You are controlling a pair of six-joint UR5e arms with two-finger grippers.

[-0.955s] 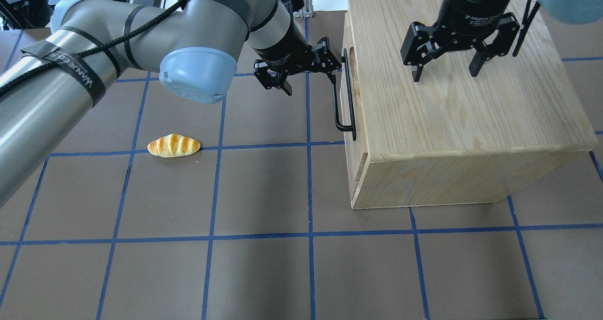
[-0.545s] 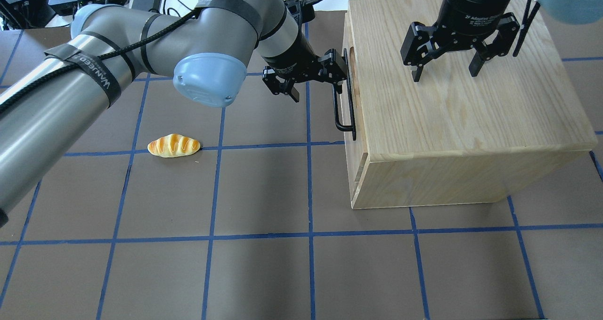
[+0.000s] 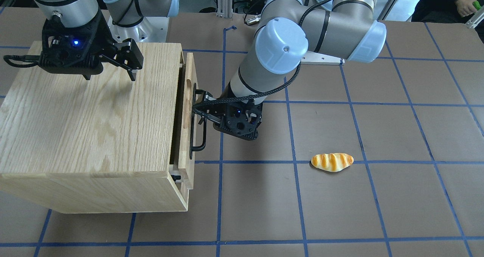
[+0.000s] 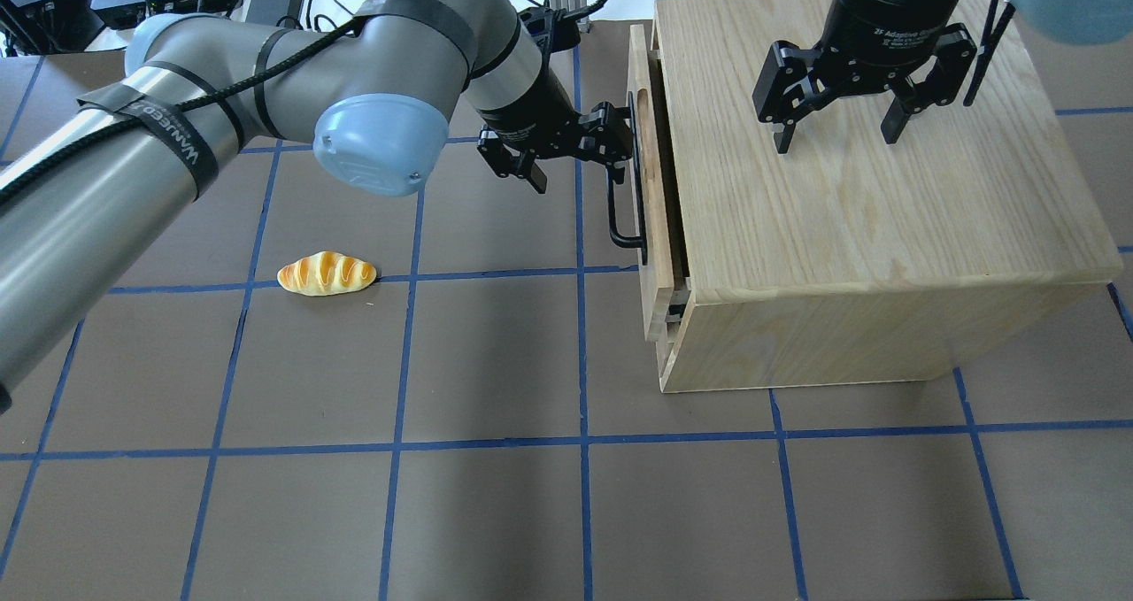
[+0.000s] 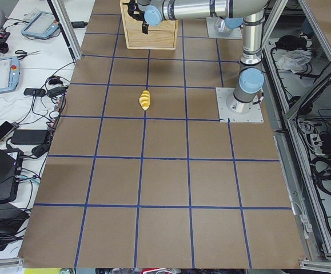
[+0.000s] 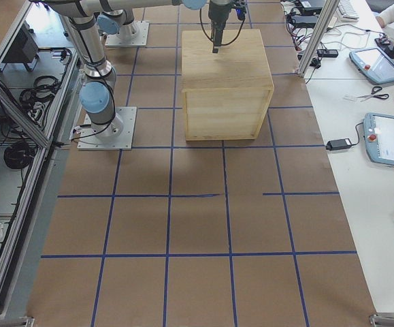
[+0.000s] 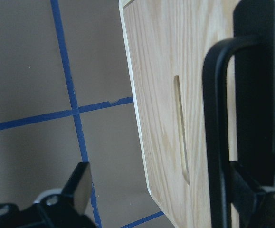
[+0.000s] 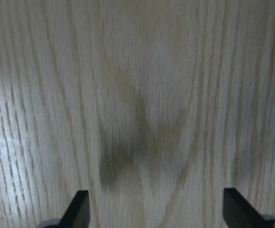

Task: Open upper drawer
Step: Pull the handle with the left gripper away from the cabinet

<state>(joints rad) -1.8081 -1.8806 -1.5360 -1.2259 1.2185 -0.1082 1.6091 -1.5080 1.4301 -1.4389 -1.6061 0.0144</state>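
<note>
This is a robotics lab. The counter (image 5: 165, 182) carries a blue tape grid, and teach pendants (image 6: 389, 139) and loose cables (image 5: 324, 165) lie alongside.

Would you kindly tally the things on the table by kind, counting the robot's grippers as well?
cabinet: 1
upper drawer: 1
bread roll: 1
grippers: 2 (left gripper, right gripper)
Total: 5

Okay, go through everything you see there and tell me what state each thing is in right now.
Upper drawer: open a crack, mostly inside the cabinet.
Left hand: open, one finger hooked behind the drawer's handle.
Right hand: open, over the cabinet top.
Bread roll: lying flat, apart from both hands.
</note>
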